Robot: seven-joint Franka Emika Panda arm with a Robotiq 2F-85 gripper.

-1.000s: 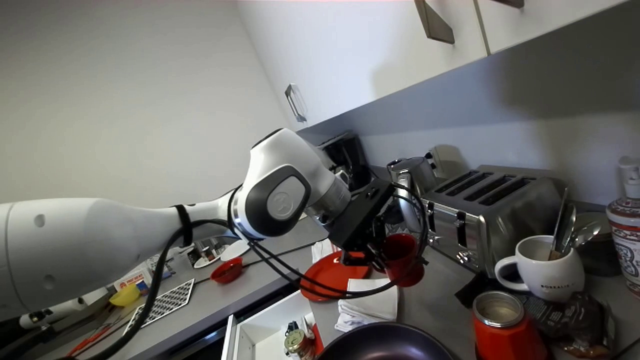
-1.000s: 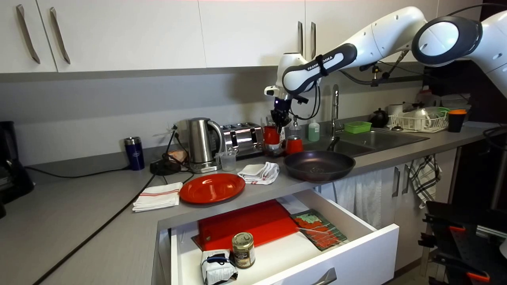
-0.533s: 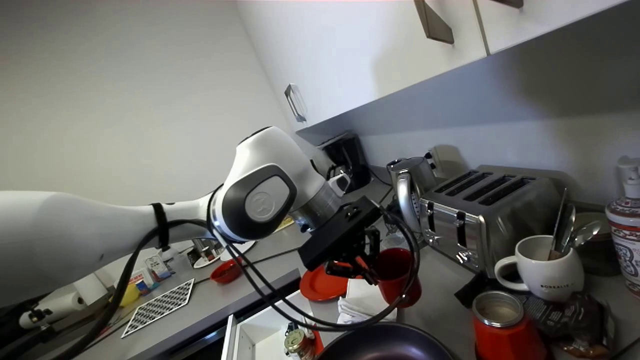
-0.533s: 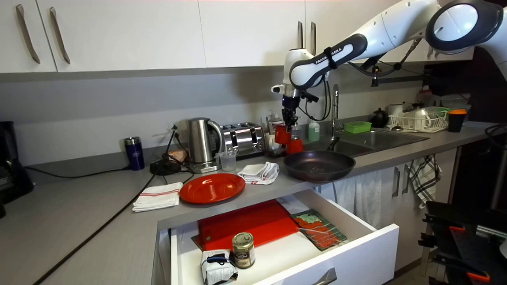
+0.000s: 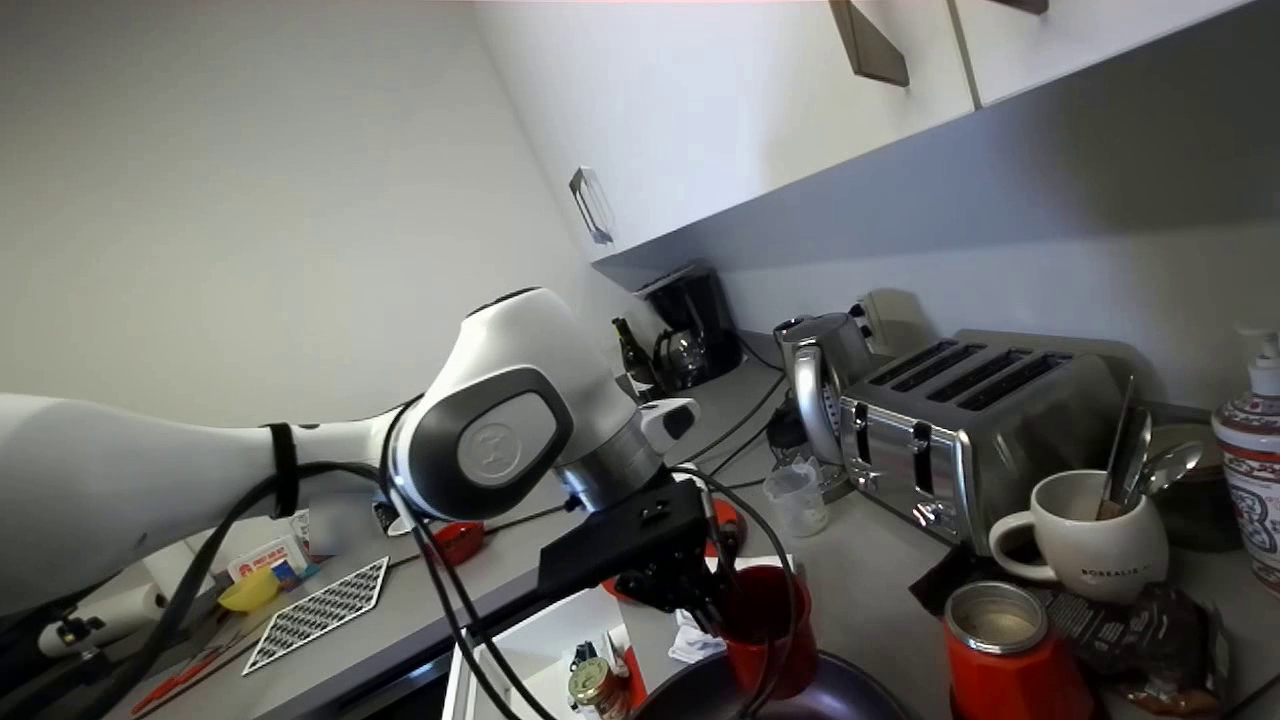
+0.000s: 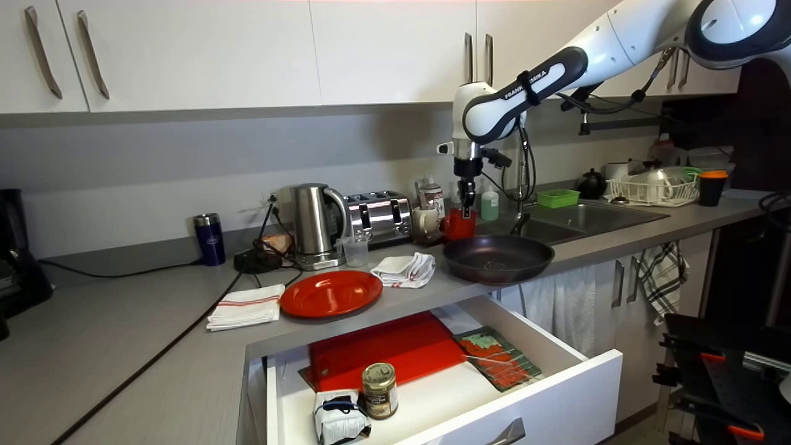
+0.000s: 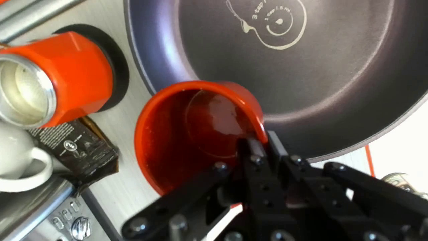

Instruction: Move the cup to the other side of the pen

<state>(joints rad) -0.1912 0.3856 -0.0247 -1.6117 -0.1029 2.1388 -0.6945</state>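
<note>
A: Moved since the earlier frame: red cup (image 5: 768, 650) and gripper (image 7: 265, 144) together, down the picture in an exterior view and closer to the frying pan (image 7: 334, 67).

B: Long axis of the cup?

A: Near vertical. Runs from mouth, above, to base, below; leans slightly in an exterior view, with base to the right of mouth. Cannot tell true tilt from camera slant. In the wrist view, turns its mouth to the lens, with base set back toward the pan.

B: State of the gripper?

A: Narrow. Pinches the cup by the wall, with one finger outside the rim and the opposite one within.

B: Position of the cup?

A: At the pan's edge, overlapping it in the wrist view; near the red-orange tin (image 7: 80, 67), separated from it there by bare counter (image 7: 127, 113). In an exterior view, just right of the white mug (image 6: 425, 217), red against the red of the tin. Cannot tell whether over the pan or beside it.
</note>
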